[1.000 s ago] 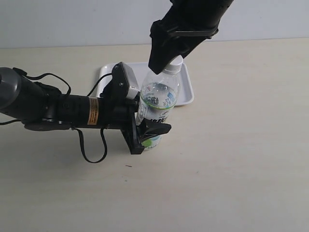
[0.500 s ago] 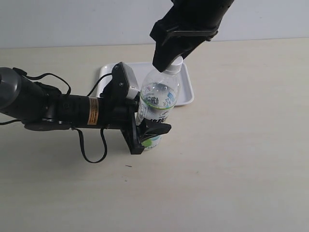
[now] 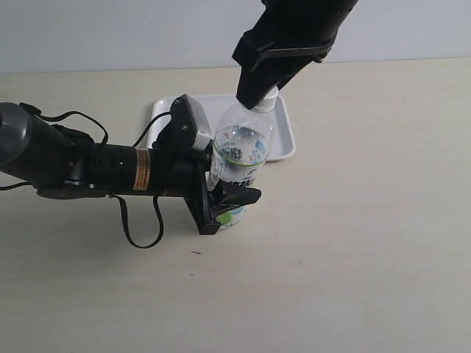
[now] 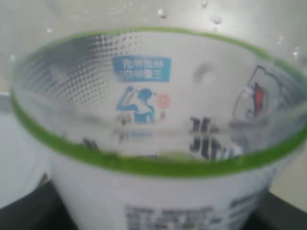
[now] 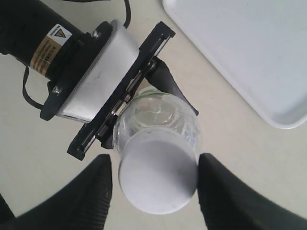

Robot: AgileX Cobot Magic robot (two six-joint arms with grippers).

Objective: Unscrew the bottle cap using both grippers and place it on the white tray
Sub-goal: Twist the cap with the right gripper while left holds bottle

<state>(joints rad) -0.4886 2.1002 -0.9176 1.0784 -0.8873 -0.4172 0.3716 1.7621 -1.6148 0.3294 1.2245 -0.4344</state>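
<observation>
The clear bottle point(image 3: 239, 151) with its white-and-green label stands upright on the table, just in front of the white tray point(image 3: 285, 149). My left gripper point(image 3: 224, 206) is shut on the bottle's lower part; in the left wrist view the label point(image 4: 158, 143) fills the picture. The white bottle cap point(image 3: 268, 94) sits on the neck. My right gripper point(image 3: 254, 92) hangs over it from above, open. In the right wrist view the cap point(image 5: 157, 178) lies between the two black fingers point(image 5: 93, 191), with a gap on one side and the other finger close against it.
The white tray point(image 5: 240, 57) lies behind the bottle with nothing visible on it. The left arm's long black body and cables point(image 3: 88, 173) stretch across the table's left side. The left gripper's grey plate point(image 5: 96, 72) sits close beside the bottle.
The right gripper has partly closed over the cap. The bottle and left arm have stayed still.
</observation>
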